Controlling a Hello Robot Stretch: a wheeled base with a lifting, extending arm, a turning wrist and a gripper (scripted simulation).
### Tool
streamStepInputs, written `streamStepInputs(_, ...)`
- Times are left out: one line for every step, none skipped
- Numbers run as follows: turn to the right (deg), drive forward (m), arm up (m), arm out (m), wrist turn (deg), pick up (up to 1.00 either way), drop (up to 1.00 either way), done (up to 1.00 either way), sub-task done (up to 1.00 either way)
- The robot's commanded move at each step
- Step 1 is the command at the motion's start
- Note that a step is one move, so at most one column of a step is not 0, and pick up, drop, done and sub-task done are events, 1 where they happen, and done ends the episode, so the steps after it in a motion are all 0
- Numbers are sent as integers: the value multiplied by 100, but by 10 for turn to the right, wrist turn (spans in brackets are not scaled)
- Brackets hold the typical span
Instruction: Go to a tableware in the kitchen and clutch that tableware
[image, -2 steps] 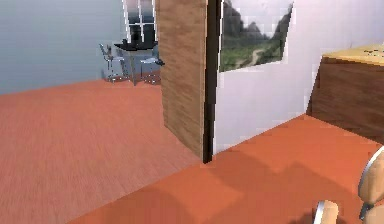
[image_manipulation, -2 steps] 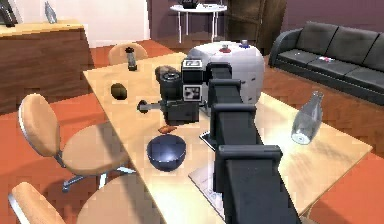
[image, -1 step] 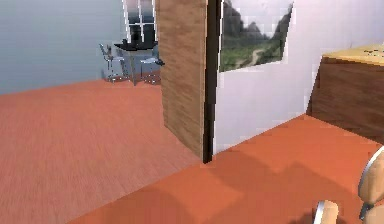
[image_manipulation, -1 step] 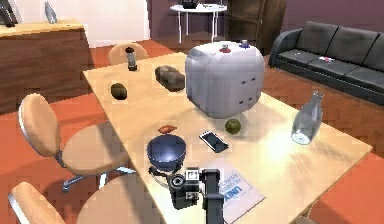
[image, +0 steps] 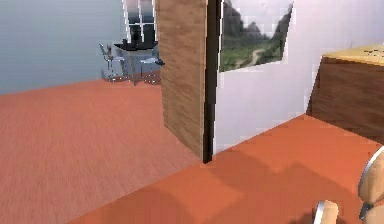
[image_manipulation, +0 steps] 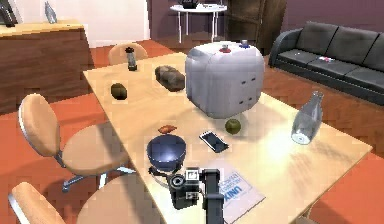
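Looking out on the arm side view, I see the dark square arm bar (image_manipulation: 212, 205) rising from the bottom edge; at its far end the claw (image_manipulation: 165, 173) sits right at the near rim of a dark blue round bowl (image_manipulation: 167, 150). That bowl stands on the light wooden table (image_manipulation: 290, 165), close to its near edge; I cannot tell whether the claw touches it, how the claw's fingers are set, or whether it has hold of anything.

Just beside the arm bar, toward this view's right, lies a blue-and-white booklet (image_manipulation: 240, 192). Beyond the bowl I make out a small reddish-brown thing (image_manipulation: 167, 128); a flat black phone (image_manipulation: 213, 140) lies right of that, with a small dark green round fruit (image_manipulation: 233, 126) near it. A large white rounded box (image_manipulation: 225, 78) stands mid-table; a clear glass bottle (image_manipulation: 308, 118) stands upright, well apart toward the right. Farther along the table lie a dark brown loaf (image_manipulation: 170, 75) and a small dark oval lump (image_manipulation: 120, 90); a small dark-topped upright pepper shaker stands beyond them. A tan round-backed chair (image_manipulation: 42, 120) stands at the table's left side; a dark sofa (image_manipulation: 335, 50) fills the upper right.

On the forward view I see orange-red floor (image: 90, 150); a brown wooden door panel (image: 185, 70) stands upright mid-picture, with a landscape picture (image: 255, 35) on the white wall just right of it, and a brown wooden cabinet (image: 350, 95) at the right edge.
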Motion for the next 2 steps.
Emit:
streamStepInputs(0,0,10,0,0,0,0,0,0)
streamStepInputs(0,0,0,0,0,0,0,100,0)
